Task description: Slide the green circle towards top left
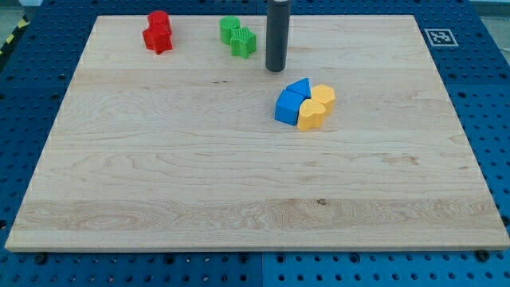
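The green circle sits near the board's top edge, left of centre, touching a green star-shaped block at its lower right. My tip rests on the board to the right of and slightly below the green star, a short gap away, not touching either green block. The rod rises straight up out of the view's top.
Two red blocks sit together at the top left. A cluster of two blue blocks and two yellow blocks lies below and right of my tip. The wooden board lies on a blue perforated table; a marker tag is at the top right.
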Controlling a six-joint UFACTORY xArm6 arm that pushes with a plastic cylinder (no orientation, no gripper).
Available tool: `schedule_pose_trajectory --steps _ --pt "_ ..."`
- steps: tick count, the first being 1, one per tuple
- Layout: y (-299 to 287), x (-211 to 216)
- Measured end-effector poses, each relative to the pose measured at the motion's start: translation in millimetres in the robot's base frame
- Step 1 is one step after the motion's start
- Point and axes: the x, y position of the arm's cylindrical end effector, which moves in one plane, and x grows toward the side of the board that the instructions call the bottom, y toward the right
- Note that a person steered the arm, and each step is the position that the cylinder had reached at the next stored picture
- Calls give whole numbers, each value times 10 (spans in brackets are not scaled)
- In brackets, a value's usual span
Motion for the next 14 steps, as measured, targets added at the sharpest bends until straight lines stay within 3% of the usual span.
schedule_pose_trajectory --steps 2,5,11,14 --pt "415 -374" --pt "-700 -879" --pt "-1168 -720" --pt "-1582 -891"
